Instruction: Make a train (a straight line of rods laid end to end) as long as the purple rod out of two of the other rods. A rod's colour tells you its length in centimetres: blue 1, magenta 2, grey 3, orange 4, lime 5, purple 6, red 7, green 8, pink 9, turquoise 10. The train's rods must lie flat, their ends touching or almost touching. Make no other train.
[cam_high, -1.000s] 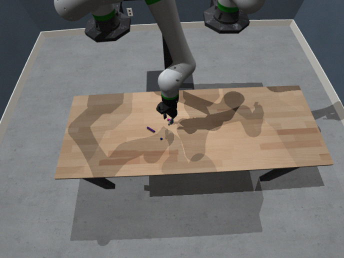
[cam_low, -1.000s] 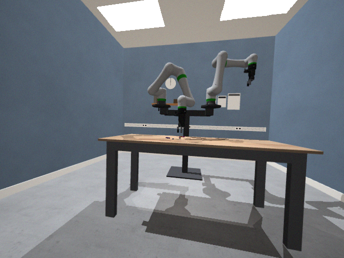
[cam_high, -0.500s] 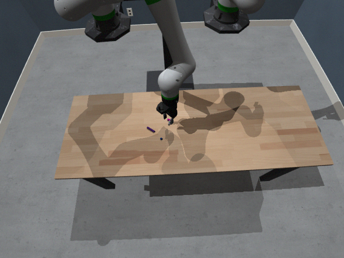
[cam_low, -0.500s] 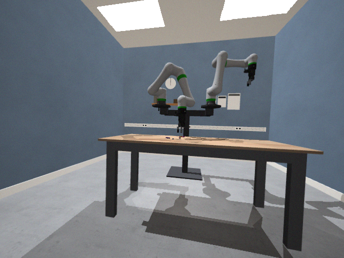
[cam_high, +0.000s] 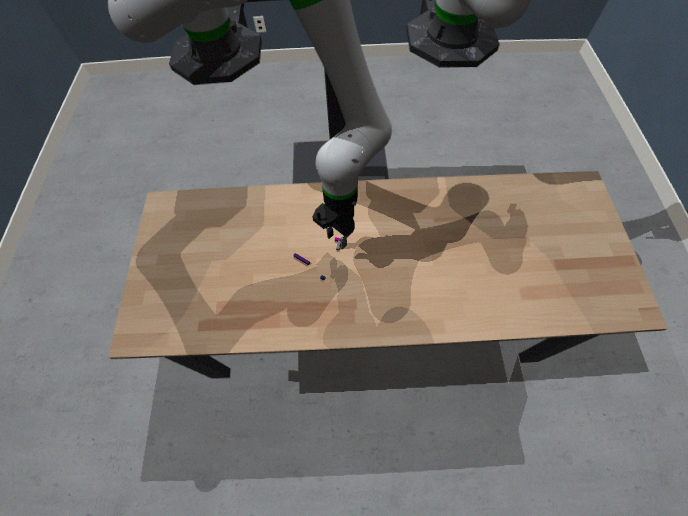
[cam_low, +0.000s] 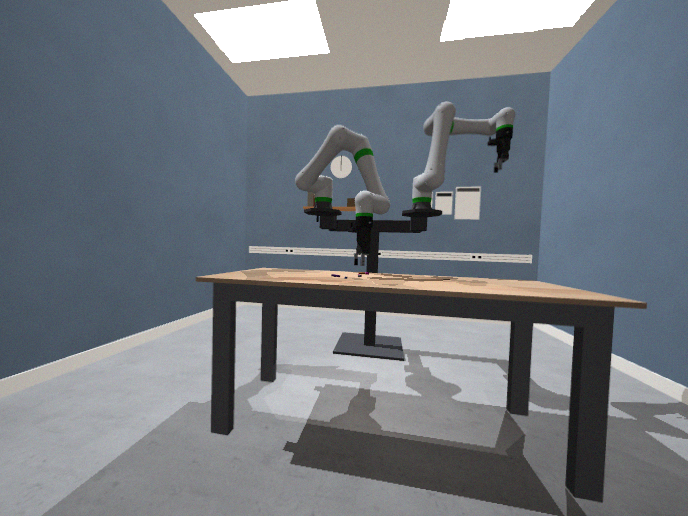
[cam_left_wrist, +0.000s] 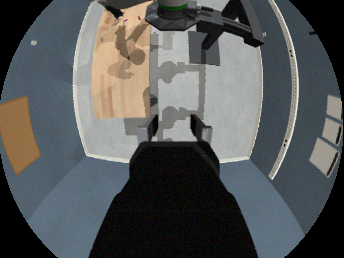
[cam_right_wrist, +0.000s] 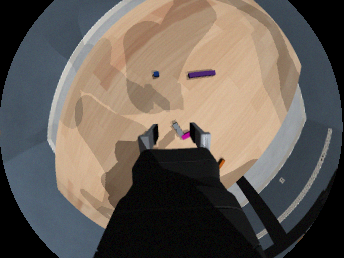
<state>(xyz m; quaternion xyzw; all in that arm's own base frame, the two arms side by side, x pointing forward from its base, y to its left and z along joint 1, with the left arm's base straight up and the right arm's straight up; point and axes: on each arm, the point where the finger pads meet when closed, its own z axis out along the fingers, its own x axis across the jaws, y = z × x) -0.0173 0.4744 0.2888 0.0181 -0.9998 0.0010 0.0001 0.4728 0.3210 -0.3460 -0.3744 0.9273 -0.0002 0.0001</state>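
The purple rod (cam_high: 301, 259) (cam_right_wrist: 202, 74) lies flat. The small blue rod (cam_high: 322, 277) (cam_right_wrist: 156, 74) lies apart from it. In the right wrist view a grey rod (cam_right_wrist: 178, 129) and a magenta rod (cam_right_wrist: 186, 135) lie at an angle, ends touching or almost touching. An orange rod (cam_right_wrist: 222, 163) shows partly beside the gripper body, which hides the rest. My right gripper (cam_high: 336, 237) (cam_low: 359, 261) (cam_right_wrist: 173, 129) is open and empty, above the grey and magenta rods. My left gripper (cam_low: 497, 166) (cam_left_wrist: 174, 121) is open and empty, held high, away from the rods.
The wooden table (cam_high: 472, 311) (cam_low: 444, 287) (cam_left_wrist: 107, 107) carries the rods left of its middle in the top view. Arm shadows cross its top. The dark stand (cam_low: 370, 316) rises behind the table.
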